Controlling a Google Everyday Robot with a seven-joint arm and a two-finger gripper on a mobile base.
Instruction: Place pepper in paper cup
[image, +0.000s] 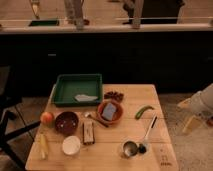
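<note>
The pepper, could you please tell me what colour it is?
Pepper: green, camera view; gripper in view.

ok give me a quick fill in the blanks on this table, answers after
1. The pepper lies on the ___, not in the paper cup.
2. Just behind the paper cup stands a dark red ___.
3. The tray at the far side is ___.
4. The claw is off to the side, at the view's ___ edge.

Answers: table, bowl, green, right.
</note>
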